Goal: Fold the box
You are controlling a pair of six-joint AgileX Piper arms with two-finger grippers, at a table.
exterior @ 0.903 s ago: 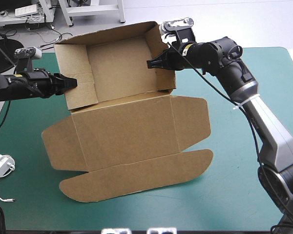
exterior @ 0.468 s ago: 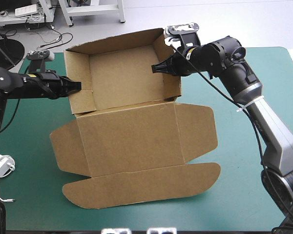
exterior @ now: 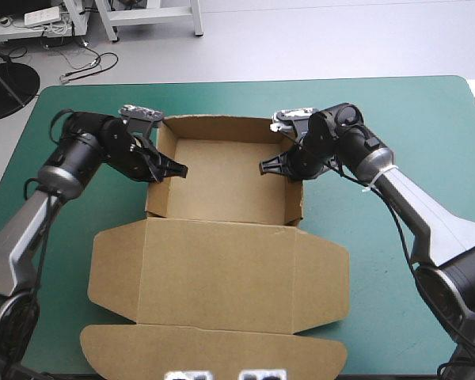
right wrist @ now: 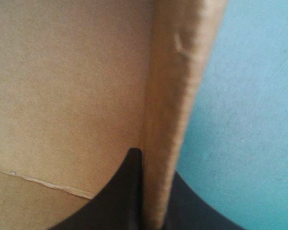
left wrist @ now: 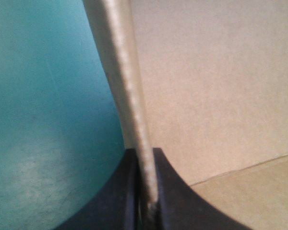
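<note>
The brown box [exterior: 222,170] is being lowered onto the teal-green cover as an open tray, its lid [exterior: 222,269] flat toward the front edge, flaps spread. My left gripper [exterior: 172,169] is shut on the tray's left wall, one black finger inside and one outside. My right gripper [exterior: 271,166] is shut on the right wall the same way. In the left wrist view the wall's edge [left wrist: 125,96] runs up from between the left gripper [left wrist: 146,196]. The right wrist view shows the right wall [right wrist: 177,96] pinched in the right gripper [right wrist: 153,191].
The lid's front flap [exterior: 206,352] reaches the table's front edge. Bare teal-green cover [exterior: 427,134] shows to the right of the box and behind it, and a narrower strip [exterior: 55,261] to the left under my left arm.
Earlier the box was held tilted up with the tray's opening facing the camera. Now it is being lowered toward flat and nearer the front. Both grippers came down and toward the front, still on the side walls.
</note>
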